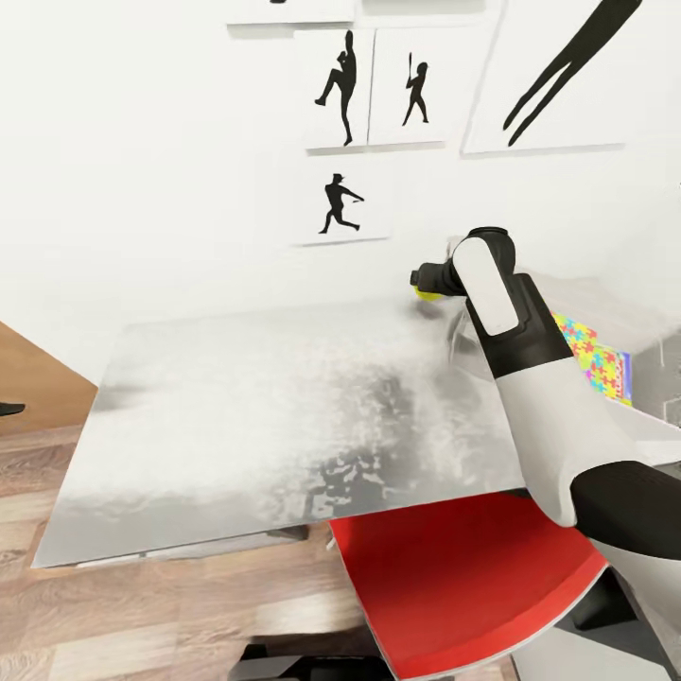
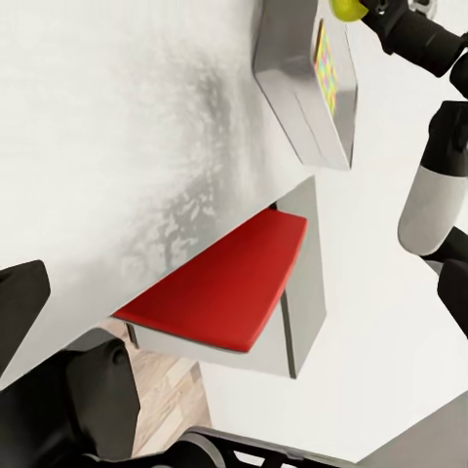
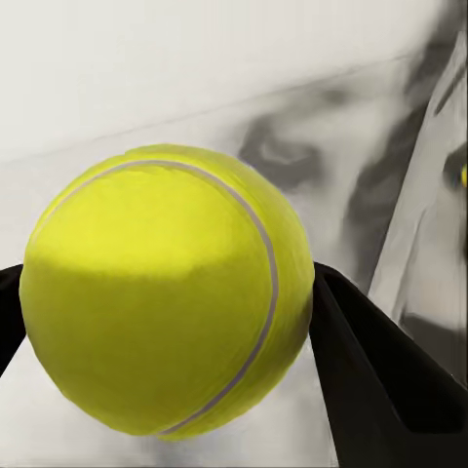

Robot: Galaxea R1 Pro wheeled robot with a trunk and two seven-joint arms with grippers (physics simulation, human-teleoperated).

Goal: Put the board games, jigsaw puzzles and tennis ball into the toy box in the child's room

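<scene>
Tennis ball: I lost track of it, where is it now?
The tennis ball sits in the right gripper, held above the table near the wall, just left of the toy box in the head view.

The toy box (image 1: 653,326) sits at the table's (image 1: 284,416) right end, chair (image 1: 454,577) tucked underneath.

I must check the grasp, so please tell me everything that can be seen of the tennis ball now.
The tennis ball is a yellow-green sphere with a fuzzy-looking felt surface and one curved pale seam. It sits between the two dark fingers of the right tool, which press on its opposite sides. It is held above the pale grey table, beside the toy box, whose grey wall is close by. In the head view just a small yellow part of it shows.
</scene>
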